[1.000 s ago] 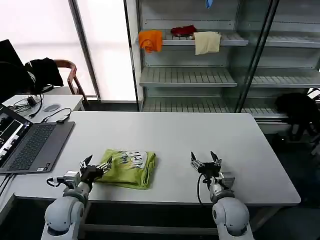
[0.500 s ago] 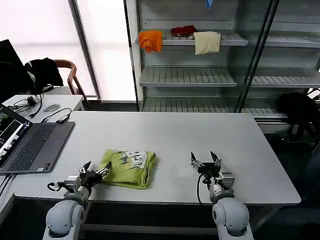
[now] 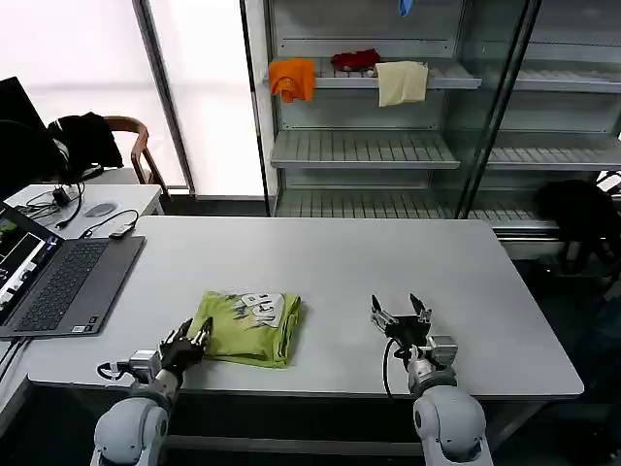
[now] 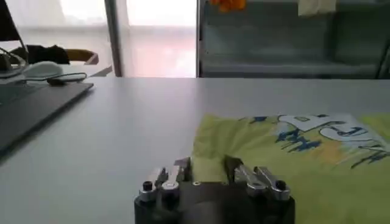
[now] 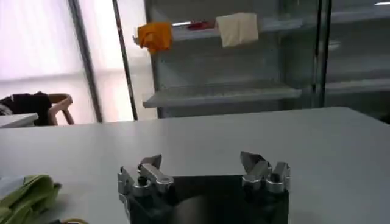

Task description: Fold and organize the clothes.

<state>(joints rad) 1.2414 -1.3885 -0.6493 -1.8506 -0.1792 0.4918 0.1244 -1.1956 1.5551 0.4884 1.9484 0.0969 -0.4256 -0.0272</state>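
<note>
The lime-green T-shirt lies folded into a rectangle near the table's front left, its white print facing up. My left gripper rests low on the table at the shirt's left edge. Its fingers are drawn partly together with a gap still between them, and the shirt's near edge shows in that gap. In the left wrist view the T-shirt spreads out ahead. My right gripper hovers open above bare table to the shirt's right, with nothing between its fingers.
An open laptop lies at the table's left edge. Behind the table stand metal shelves holding orange, red and cream cloths. A chair with dark garments stands at far left.
The left gripper has moved down a little towards the table and its fingers have narrowed. The right gripper and the shirt have stayed put.
</note>
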